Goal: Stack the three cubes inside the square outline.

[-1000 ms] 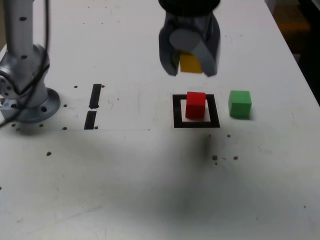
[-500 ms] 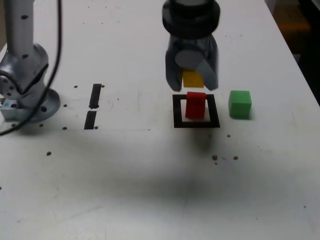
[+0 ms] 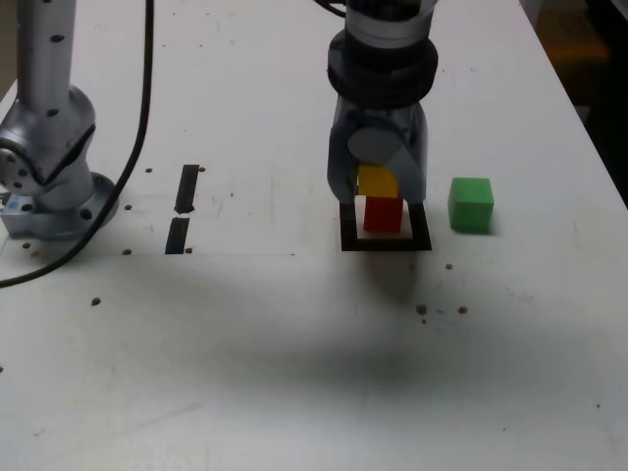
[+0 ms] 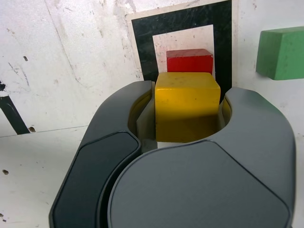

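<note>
— What's the gripper (image 3: 379, 186) doing?
— I see its smooth dark jaws clamped on the yellow cube (image 4: 187, 105), held right above the red cube (image 3: 384, 213).
— And the red one?
— It's inside the square outline (image 3: 421, 241), a flat black border, mid-counter (image 3: 294, 334). The matte green cube (image 3: 471, 204) sits just beside it, toward the exterior view's right edge.

The table (image 3: 294, 353) is viewed from above and in front by the exterior view; the gripper (image 4: 187, 111), yellow cube (image 4: 186, 105) and square outline (image 4: 142, 42) are seen close up, apparently steeply downward, by the wrist view.
</note>
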Robot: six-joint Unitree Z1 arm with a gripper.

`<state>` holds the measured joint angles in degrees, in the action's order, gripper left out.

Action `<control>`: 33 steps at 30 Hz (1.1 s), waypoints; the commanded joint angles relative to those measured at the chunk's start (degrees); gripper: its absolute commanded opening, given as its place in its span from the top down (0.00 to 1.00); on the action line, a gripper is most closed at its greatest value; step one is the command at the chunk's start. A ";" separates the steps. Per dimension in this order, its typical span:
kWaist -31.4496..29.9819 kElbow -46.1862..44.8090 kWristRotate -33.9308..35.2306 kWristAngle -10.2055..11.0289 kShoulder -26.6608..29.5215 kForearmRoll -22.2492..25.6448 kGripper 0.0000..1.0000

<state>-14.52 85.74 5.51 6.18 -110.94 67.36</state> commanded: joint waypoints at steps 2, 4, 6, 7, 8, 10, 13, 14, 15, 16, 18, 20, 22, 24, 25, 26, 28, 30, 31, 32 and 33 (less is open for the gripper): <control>0.12 -0.03 -0.06 -0.26 -0.94 -0.89 0.74; 0.13 -0.08 -0.06 -0.32 -1.20 -1.25 0.74; 0.15 -0.27 -0.06 -0.25 -1.29 -1.51 0.74; 0.17 -0.42 -0.06 -0.20 -1.31 -1.69 0.74; 0.20 -0.61 -0.06 -0.15 -1.33 -1.87 0.74; 0.26 -1.03 -0.06 -0.04 -1.39 -2.38 0.73; 0.33 -1.46 -0.06 0.06 -1.45 -3.12 0.73; 0.35 -1.56 -0.06 0.10 -1.47 -3.33 0.72; 0.36 -1.62 -0.06 0.13 -1.47 -3.44 0.71; 0.37 -1.65 -0.06 0.14 -1.47 -3.51 0.70; 0.37 -1.67 -0.06 0.18 -1.47 -3.58 0.67; 0.37 -1.68 -0.06 0.32 -1.48 -3.76 0.63; 0.38 -1.69 -0.06 0.54 -1.55 -3.89 0.60; 0.40 -1.73 -0.06 0.82 -1.64 -3.99 0.57; 0.43 -1.77 -0.06 0.96 -1.69 -4.01 0.56; 0.46 -1.81 -0.06 1.07 -1.74 -4.02 0.55; 0.53 -1.90 -0.06 1.30 -1.82 -4.05 0.52; 0.56 -1.96 -0.06 1.43 -1.87 -4.05 0.50; 0.57 -1.99 -0.06 1.48 -1.88 -4.05 0.49; 0.59 -2.01 -0.06 1.54 -1.88 -4.04 0.49; 0.60 -2.02 -0.06 1.59 -1.87 -4.03 0.48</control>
<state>-14.05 83.77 5.51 7.65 -112.63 63.41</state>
